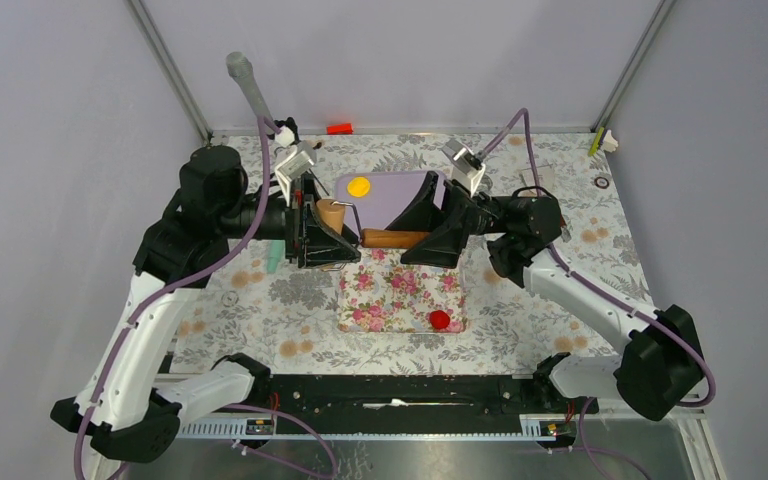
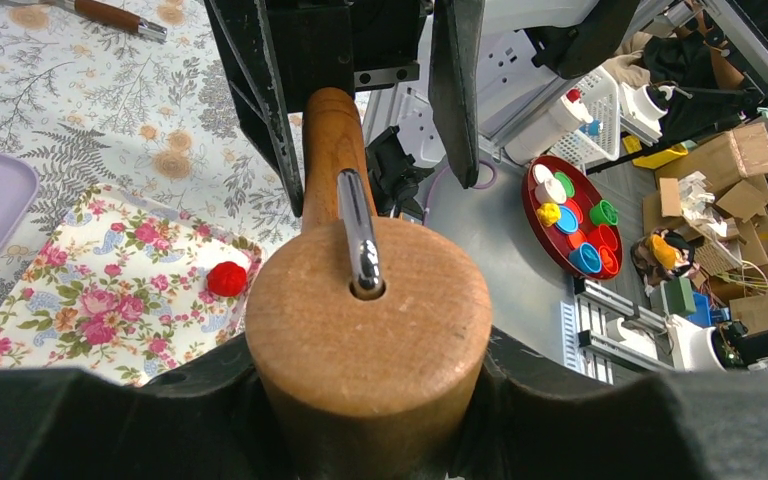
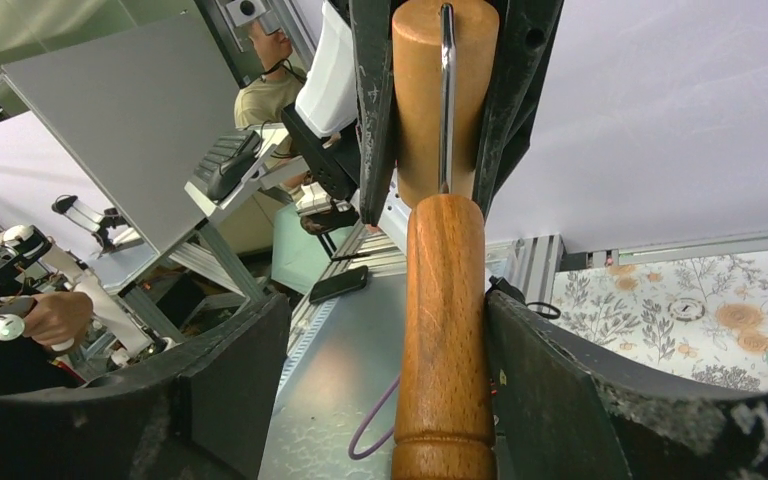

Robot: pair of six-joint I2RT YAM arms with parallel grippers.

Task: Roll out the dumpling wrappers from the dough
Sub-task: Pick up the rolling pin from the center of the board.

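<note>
Pale grey walls (image 1: 410, 60) w/ metal corner posts (image 1: 168, 70); fern-print table (image 1: 290, 310); cardboard boxes (image 2: 745, 150) beyond.

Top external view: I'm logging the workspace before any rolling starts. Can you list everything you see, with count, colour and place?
rolling pin: 1, wooden, held in the air between both grippers
floral tray: 1, pink flowers on white, table centre
dough ball: 1, bright red, near right corner of the floral tray
purple tray: 1, lilac, beyond the floral tray
wrapper: 1, yellow disc, left part of the purple tray
block: 1, red-orange, far table edge
stick: 1, grey, leaning at the far left corner
tool: 1, pale green, beside the left arm
tablecloth: 1, white with grey and tan flowers, covers the table
left gripper: 1, black, shut on the rolling pin's roller
right gripper: 1, black, open around the handle
</note>
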